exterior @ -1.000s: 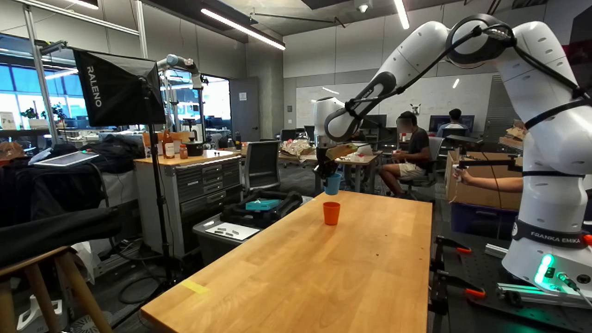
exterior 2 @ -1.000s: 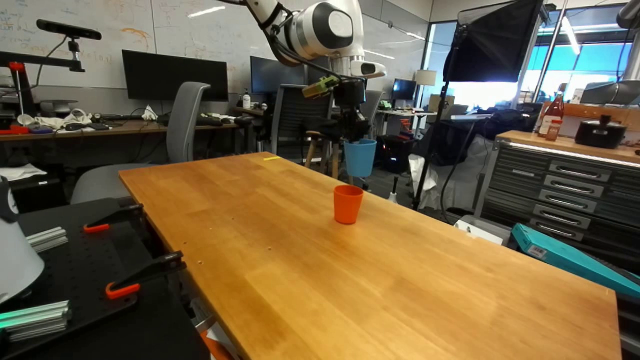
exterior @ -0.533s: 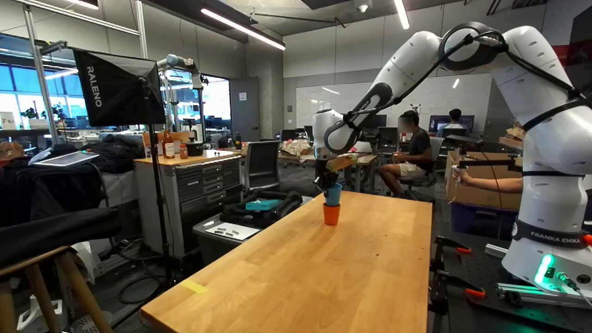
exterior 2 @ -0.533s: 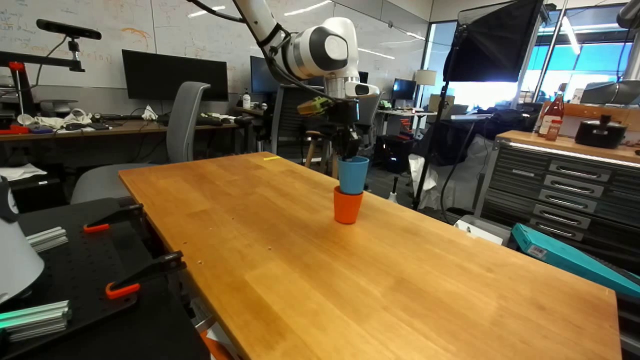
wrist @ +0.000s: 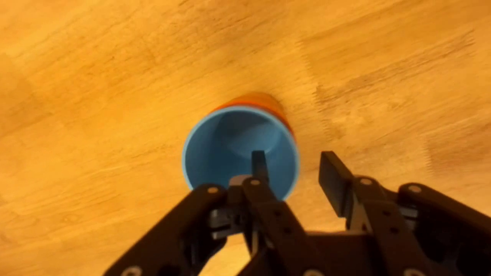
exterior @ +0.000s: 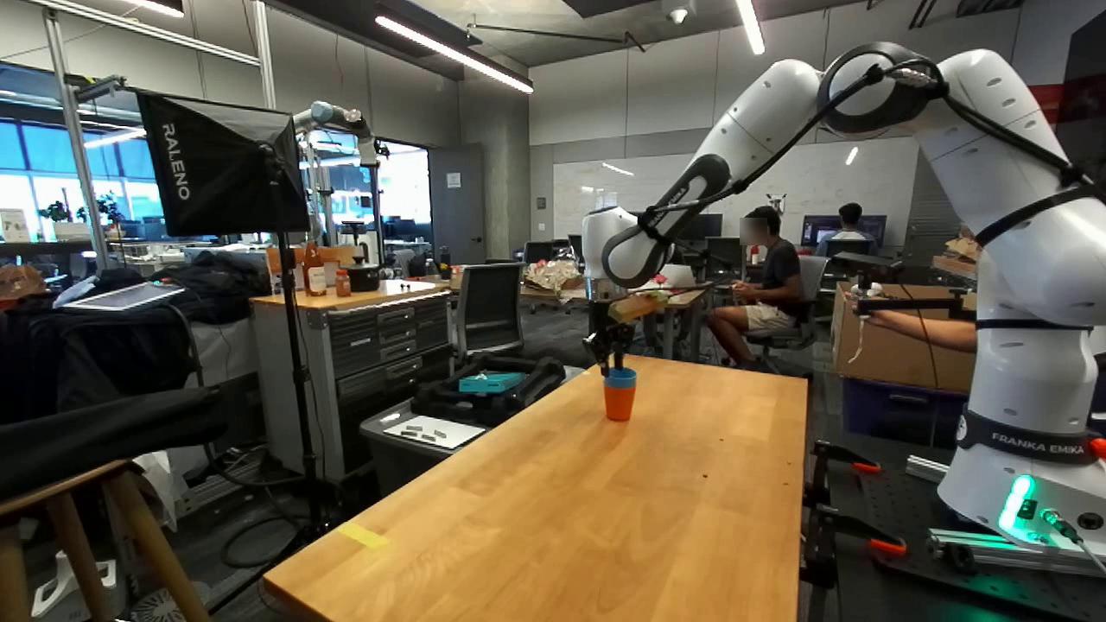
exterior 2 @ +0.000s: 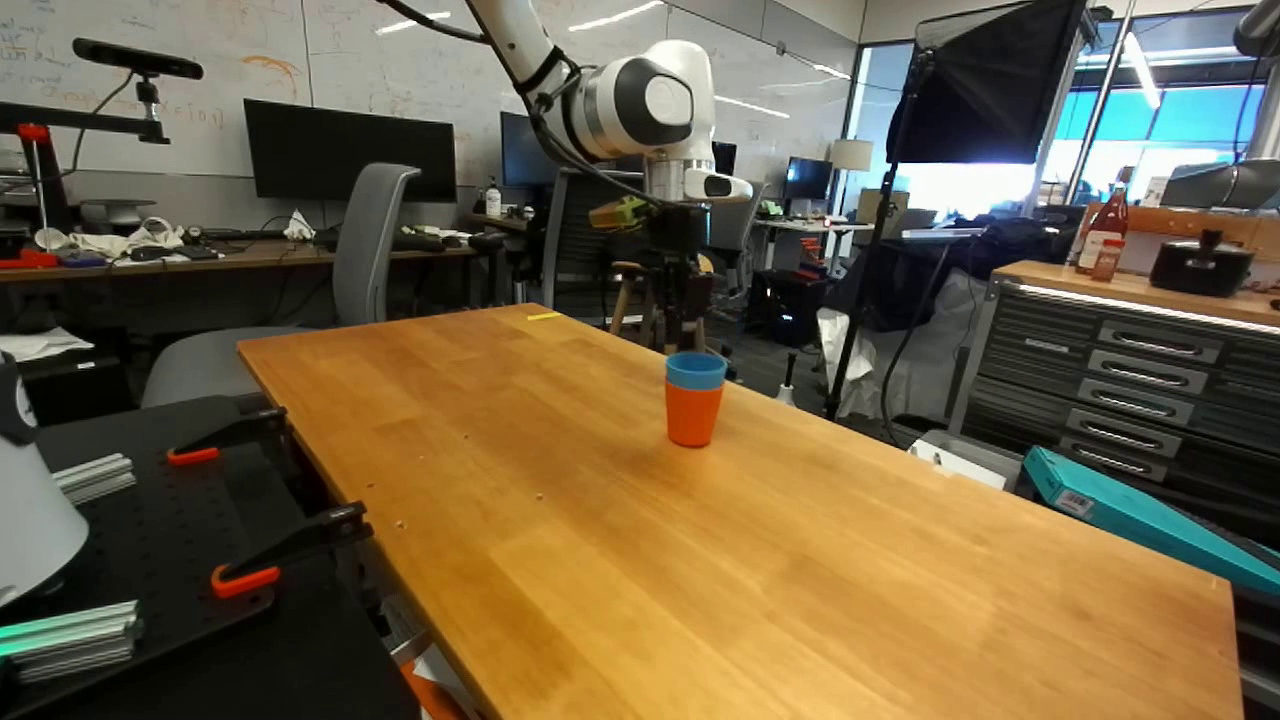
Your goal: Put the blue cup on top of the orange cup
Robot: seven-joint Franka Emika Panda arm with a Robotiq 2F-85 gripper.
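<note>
On the wooden counter [exterior 2: 850, 560], can see the blue plastic cup [exterior 2: 697, 371] nested upright inside the orange plastic cup [exterior 2: 693, 418], with a blue band showing above. In the wrist view, can make out the tool [wrist: 293, 159] with jaws parted, one fingertip within the blue rim's outline, one outside.

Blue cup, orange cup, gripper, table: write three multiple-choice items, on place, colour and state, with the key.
1. Relative to the orange cup, the blue cup is:
A) beside
B) under
C) nested inside

2. Colour of the strip near the table edge?
A) yellow
B) green
C) red

3. State of the gripper?
A) shut
B) open
C) clamped on the orange cup

1 C: only its upper band shows above the orange in both exterior views.
2 A: plainly yellow in an exterior view.
3 B: jaws stand apart in the wrist view.
</note>
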